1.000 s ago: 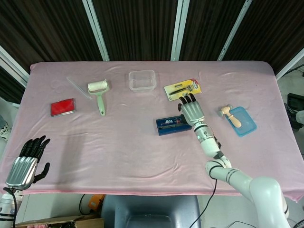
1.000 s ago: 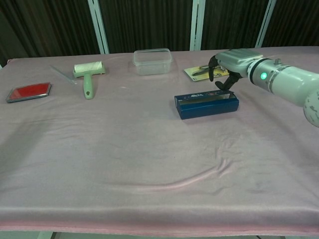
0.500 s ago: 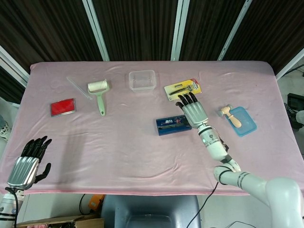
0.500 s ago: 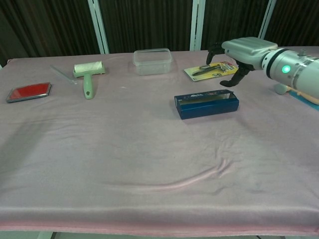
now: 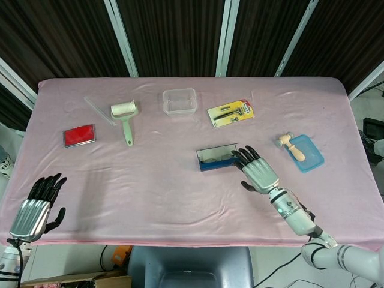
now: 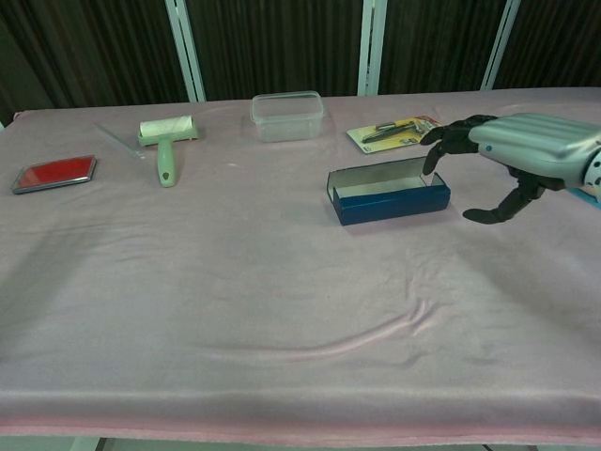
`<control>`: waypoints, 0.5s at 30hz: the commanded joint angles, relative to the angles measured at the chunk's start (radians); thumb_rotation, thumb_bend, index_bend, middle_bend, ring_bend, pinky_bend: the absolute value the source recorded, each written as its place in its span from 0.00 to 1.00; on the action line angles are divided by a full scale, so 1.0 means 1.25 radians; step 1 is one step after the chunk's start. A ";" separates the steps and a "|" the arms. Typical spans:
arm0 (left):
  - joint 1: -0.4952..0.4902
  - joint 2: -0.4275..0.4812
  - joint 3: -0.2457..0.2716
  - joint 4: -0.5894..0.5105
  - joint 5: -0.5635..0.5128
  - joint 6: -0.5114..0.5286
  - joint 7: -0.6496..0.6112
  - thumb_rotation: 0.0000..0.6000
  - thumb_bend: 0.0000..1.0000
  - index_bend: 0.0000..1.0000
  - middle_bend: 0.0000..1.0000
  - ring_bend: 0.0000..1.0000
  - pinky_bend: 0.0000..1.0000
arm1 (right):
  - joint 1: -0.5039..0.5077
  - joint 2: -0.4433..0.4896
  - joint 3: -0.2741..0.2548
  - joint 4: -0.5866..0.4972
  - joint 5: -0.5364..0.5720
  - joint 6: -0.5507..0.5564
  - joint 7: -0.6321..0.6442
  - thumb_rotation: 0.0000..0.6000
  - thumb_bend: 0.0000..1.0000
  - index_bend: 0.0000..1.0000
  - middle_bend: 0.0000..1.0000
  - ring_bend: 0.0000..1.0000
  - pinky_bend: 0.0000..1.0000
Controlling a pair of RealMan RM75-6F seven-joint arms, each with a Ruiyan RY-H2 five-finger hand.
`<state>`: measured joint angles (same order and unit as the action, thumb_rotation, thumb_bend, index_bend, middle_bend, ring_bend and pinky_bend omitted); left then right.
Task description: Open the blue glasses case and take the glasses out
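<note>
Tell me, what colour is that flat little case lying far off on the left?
Red, with a pale rim; the head view shows it best.

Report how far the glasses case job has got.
Done: the blue glasses case is open, its lid standing up along the far edge. In hand: nothing; the right hand hovers open beside the case, and the left hand is idle. Left: taking the glasses out; something dark lies inside, too indistinct to identify.

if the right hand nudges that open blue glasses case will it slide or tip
Probably slide: the glasses case is a long, low box lying flat on the pink cloth, which may bunch. Its raised lid looks thin, so it might flap. The right hand hovers beside it, fingers spread.
</note>
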<state>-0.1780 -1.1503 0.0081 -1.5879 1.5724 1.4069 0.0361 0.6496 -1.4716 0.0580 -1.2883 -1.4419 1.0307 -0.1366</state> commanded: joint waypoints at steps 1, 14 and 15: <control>0.001 0.000 0.001 0.000 0.002 0.002 0.000 1.00 0.44 0.00 0.00 0.00 0.05 | 0.020 -0.047 0.026 0.039 0.030 -0.030 -0.008 1.00 0.43 0.40 0.19 0.11 0.05; -0.001 0.002 0.000 0.003 0.003 0.001 -0.009 1.00 0.44 0.00 0.00 0.00 0.05 | 0.102 -0.191 0.095 0.167 0.137 -0.126 -0.120 1.00 0.43 0.44 0.19 0.11 0.05; -0.001 0.003 0.000 0.003 0.003 0.001 -0.010 1.00 0.44 0.00 0.00 0.00 0.05 | 0.104 -0.196 0.096 0.171 0.139 -0.127 -0.122 1.00 0.43 0.44 0.19 0.11 0.05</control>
<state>-0.1787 -1.1471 0.0085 -1.5840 1.5758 1.4086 0.0233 0.7753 -1.7119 0.1749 -1.0790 -1.2714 0.8754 -0.2850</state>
